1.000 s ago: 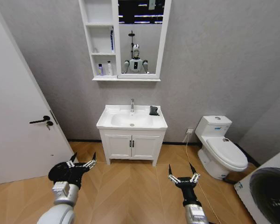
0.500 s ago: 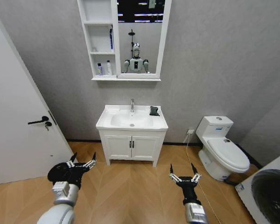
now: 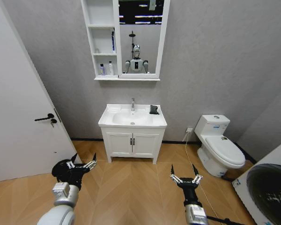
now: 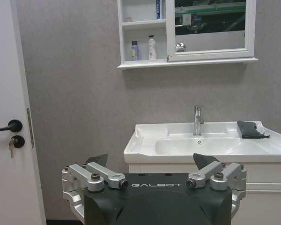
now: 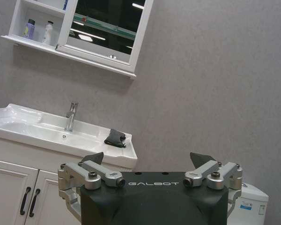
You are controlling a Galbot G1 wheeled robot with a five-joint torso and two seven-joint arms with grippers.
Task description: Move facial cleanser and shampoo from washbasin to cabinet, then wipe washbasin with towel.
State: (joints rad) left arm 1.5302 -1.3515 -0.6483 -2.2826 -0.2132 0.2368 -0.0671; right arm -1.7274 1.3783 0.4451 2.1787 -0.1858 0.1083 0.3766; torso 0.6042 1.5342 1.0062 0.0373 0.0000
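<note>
Since the earlier frames the head view has shifted a little: the basin (image 3: 132, 118) and cabinet (image 3: 101, 40) now look slightly smaller in the frame, and more of the door (image 3: 18, 108) shows at left. That is camera motion; the things themselves lie as before.

The basin stands at centre frame on its low vanity (image 3: 132, 144), the tap (image 3: 132, 104) at its back edge. The towel (image 3: 154, 109) lies on the basin's right rear corner, beside the bowl and clear of the tap. The cabinet hangs at upper centre, joined to the mirror (image 3: 141, 37). Two small bottles (image 3: 105, 69) stand side by side in its lowest compartment, and a blue tube (image 3: 113, 41) leans in the middle one.

The left gripper (image 3: 81, 161) hangs at lower left, fingers spread wide, holding nothing. The right gripper (image 3: 183, 172) hangs at lower right, equally spread and empty. Both are over the wood floor (image 3: 131, 192), well apart from the basin. A toilet (image 3: 220, 149) stands at right.
</note>
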